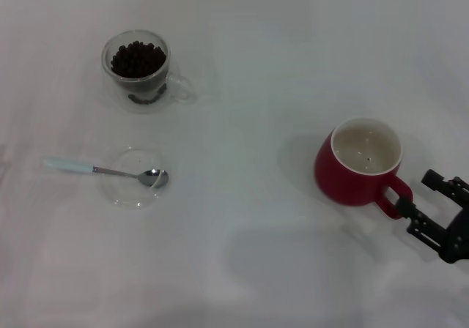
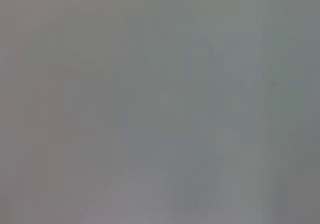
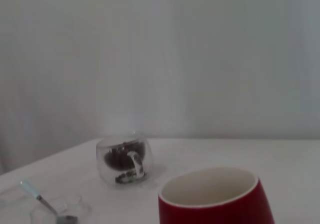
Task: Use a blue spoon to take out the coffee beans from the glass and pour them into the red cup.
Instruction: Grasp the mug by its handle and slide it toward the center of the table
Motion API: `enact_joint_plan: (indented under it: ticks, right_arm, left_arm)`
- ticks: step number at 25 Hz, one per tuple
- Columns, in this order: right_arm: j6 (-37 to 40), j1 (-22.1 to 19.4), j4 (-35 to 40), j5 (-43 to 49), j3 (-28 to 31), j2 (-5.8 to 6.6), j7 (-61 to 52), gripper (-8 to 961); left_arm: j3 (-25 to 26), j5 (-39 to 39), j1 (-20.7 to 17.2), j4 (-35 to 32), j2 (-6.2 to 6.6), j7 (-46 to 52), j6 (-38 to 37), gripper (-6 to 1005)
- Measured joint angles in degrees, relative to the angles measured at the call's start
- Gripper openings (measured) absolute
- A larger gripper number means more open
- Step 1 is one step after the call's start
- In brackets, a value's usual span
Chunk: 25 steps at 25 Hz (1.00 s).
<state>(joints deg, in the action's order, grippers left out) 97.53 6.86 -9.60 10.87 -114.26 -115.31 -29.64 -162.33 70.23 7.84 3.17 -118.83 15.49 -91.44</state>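
Nothing was scooped yet: coffee beans (image 1: 137, 59) filled the glass (image 1: 139, 66) at 10 o'clock, blue spoon (image 1: 106, 170) lay untouched on its saucer (image 1: 129, 195), red cup (image 1: 359, 162) held barely a speck, right claw (image 1: 427, 203) sat released by the cup's handle, left claw out of view.

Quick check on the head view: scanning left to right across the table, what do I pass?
Blue spoon with its bowl on a clear saucer → glass of coffee beans → red cup → right gripper at the cup's handle.

Clear glass (image 1: 137, 68); glossy red cup (image 1: 357, 168); shiny metal-bowled blue spoon (image 1: 106, 170); matt white table (image 1: 264, 64).
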Motion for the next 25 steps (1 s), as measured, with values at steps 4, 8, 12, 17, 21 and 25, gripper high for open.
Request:
enact_joint_plan:
  ticks: [4, 8, 12, 17, 21, 25]
  right_arm:
    - [-3.81, 0.09, 2.00, 0.42, -0.05, 0.00, -0.30, 654]
    - [-6.90, 0.40, 3.34, 0.43, 0.01, 0.00, -0.33, 645]
    - [-10.01, 1.06, 4.31, -0.05, 0.41, 0.10, -0.30, 637]
    - [-13.35, 3.00, 4.40, -0.84, 0.52, 0.22, 0.15, 626]
    - [-14.30, 3.98, 4.50, -0.88, 0.53, 0.26, 1.09, 618]
    - [-14.31, 4.31, 5.48, -0.57, 0.26, 0.30, 2.34, 609]
  left_arm:
    - [0.00, 0.00, 0.14, 0.00, 0.00, -0.17, -0.16, 872]
    - [0.00, 0.35, 0.11, 0.00, 0.00, -0.25, -0.26, 872]
    - [0.01, 0.65, -0.02, -0.01, 0.00, -0.32, -0.34, 873]
    - [0.08, 0.79, -0.07, -0.01, 0.00, -0.35, -0.34, 872]
    - [0.09, 1.08, -0.02, -0.01, -0.01, -0.37, -0.34, 872]
    - [0.09, 1.68, 0.02, -0.01, -0.07, -0.37, -0.34, 873]
